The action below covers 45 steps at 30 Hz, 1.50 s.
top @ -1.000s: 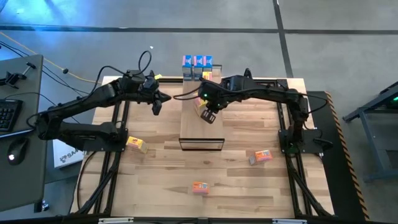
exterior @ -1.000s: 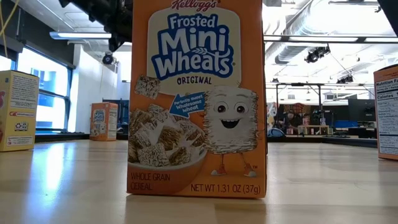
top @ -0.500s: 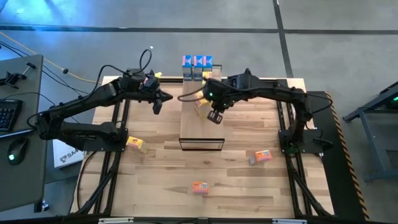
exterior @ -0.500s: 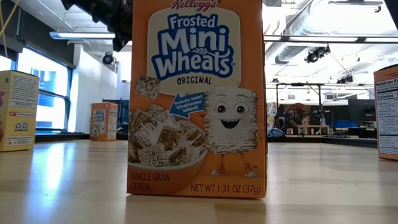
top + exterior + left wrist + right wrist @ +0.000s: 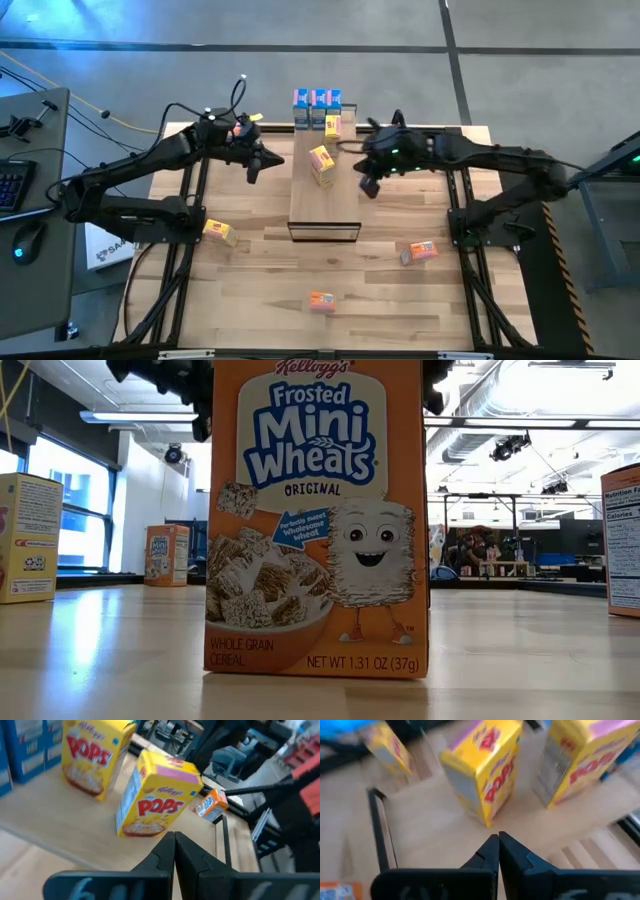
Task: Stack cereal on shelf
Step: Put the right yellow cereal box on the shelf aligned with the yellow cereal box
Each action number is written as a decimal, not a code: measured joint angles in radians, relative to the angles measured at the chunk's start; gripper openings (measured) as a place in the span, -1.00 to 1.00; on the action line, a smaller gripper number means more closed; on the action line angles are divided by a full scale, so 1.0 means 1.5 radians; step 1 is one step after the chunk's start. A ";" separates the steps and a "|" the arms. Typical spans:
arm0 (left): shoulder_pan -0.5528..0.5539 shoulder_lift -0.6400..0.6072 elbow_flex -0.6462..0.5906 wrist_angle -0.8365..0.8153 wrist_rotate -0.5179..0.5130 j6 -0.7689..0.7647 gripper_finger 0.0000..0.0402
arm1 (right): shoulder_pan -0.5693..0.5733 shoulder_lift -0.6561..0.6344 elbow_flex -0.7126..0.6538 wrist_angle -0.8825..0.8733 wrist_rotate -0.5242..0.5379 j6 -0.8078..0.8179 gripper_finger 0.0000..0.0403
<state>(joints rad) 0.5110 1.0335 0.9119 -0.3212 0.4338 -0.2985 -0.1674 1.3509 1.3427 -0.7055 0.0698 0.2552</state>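
The shelf (image 5: 324, 190) is lying along the middle of the counter (image 5: 260, 270) in the high view, its long axis running from 12 to 6 o'clock. At its 12 o'clock end three blue cereal boxes (image 5: 317, 106) are standing in a row, with a yellow box (image 5: 332, 125) just beside them. A second yellow Pops box (image 5: 321, 165) is sitting on the shelf planks a little toward 6 o'clock from those, turned at an angle.

The left hand (image 5: 254, 170) is hovering at 9 o'clock of that angled box, off the shelf's edge, its fingers pressed together and gripping nothing. The right hand (image 5: 368, 186) is hovering at 3 o'clock of the same box, fingers likewise together and empty.

Other boxes are lying loose on the counter: a yellow one (image 5: 220, 231) toward 8 o'clock of the shelf, an orange one (image 5: 421, 251) toward 4 o'clock, and another orange one (image 5: 321, 300) at 6 o'clock. That last box, a Mini Wheats carton (image 5: 315, 520), is filling the low view, standing upright.
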 joint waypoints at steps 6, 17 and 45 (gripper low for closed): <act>-0.025 0.022 0.000 0.003 -0.085 -0.056 -1.00 | -0.050 -0.097 -0.138 0.102 -0.155 -0.023 -1.00; -0.093 0.026 0.000 0.058 -0.238 0.000 -1.00 | 0.002 -0.101 -0.196 0.154 -0.144 -0.042 -0.73; -0.169 0.007 -0.163 0.231 -0.362 -0.037 -1.00 | -0.003 0.155 -0.199 0.535 -0.045 -0.025 -0.93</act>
<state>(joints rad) 0.2577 1.0438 0.6674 0.0248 -0.1089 -0.3547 -0.1720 1.5828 1.0447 0.0973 0.0019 0.2184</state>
